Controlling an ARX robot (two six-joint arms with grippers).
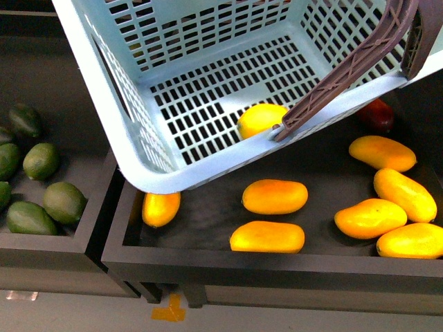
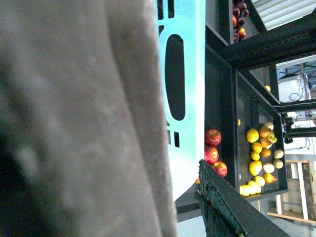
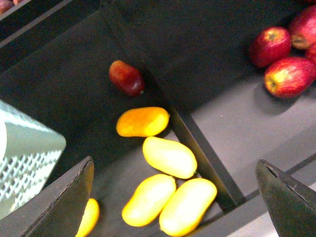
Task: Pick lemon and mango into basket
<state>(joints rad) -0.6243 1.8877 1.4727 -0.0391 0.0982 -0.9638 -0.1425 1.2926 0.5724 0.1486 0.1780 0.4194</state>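
lemon point(image 1: 261, 119) in basket point(image 1: 138, 149), done; mango point(image 3: 169, 156) pending, just beneath right claw point(image 3: 175, 164), wide open, empty; left claw point(image 2: 190, 190) state: cannot tell.

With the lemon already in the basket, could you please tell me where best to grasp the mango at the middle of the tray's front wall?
Grip the mango across its short middle, descending from above. It lies flat, long axis along the front wall, so close front to back; another mango lies close behind it.
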